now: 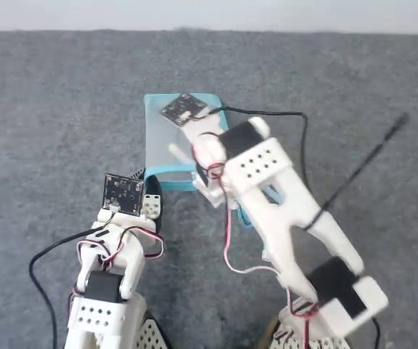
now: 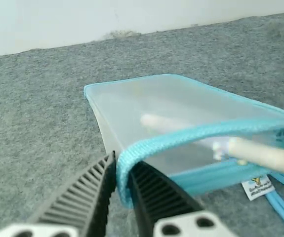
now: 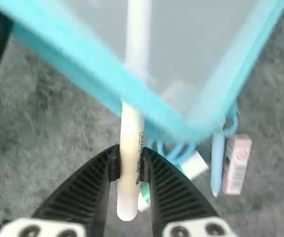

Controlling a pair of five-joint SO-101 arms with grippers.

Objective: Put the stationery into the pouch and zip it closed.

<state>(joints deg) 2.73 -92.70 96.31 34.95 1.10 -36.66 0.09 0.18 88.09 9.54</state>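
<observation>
Pouch [image 1: 166, 145] of clear plastic with turquoise trim is held with its mouth end up off the grey carpet [image 1: 63, 109] between the two arms, its open mouth facing them. The left gripper [image 2: 123, 185] is closed on the turquoise strip at one corner of the mouth, pinching it between both black jaws and lifting that edge a little off the lower side.

A white pen [image 3: 130, 138] is partly inside the pouch. Its front half shows through the clear wall, and its back half sticks out past the turquoise rim. The right gripper [image 3: 129, 170] is clamped around that back half just outside the mouth, with the pen's blunt end poking out behind the jaws.

On the carpet just outside the pouch, near the far corner of the mouth from the left gripper, a pink eraser [image 3: 236, 164] and a slim blue pen [image 3: 217, 165] lie side by side. Loops of blue cord [image 3: 174, 148] lie next to them, and a small white label [image 2: 257, 186] hangs from the pouch's edge.
</observation>
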